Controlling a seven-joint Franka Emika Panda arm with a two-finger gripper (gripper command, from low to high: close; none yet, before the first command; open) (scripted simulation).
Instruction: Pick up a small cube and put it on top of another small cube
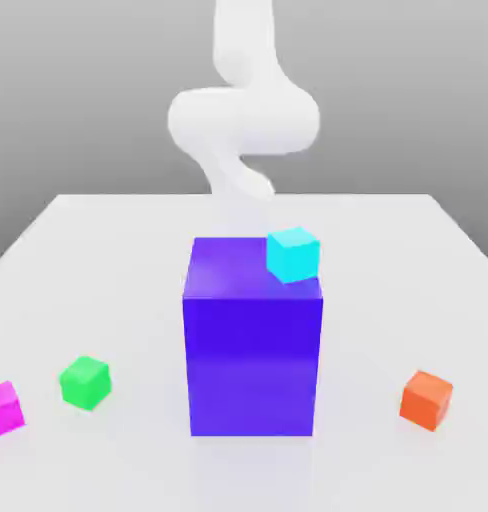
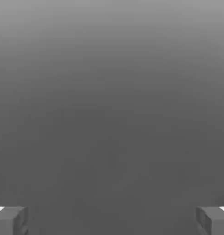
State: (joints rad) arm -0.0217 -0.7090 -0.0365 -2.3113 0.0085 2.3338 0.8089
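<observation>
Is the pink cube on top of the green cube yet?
Not yet. Nothing looks done: the pink cube sits on the table beside the green cube, apart from it. The claw is open and holds nothing. Still left: grab the pink cube, lift it, and set it on the green one.

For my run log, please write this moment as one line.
gripper: open, empty | magenta cube: on table | green cube: on table, apart | stacking: not done

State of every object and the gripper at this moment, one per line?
magenta cube: on the table, untouched
green cube: on the table, nothing stacked on it
cyan cube: atop the big blue block
orange cube: on the table
gripper: open, holding nothing
</observation>
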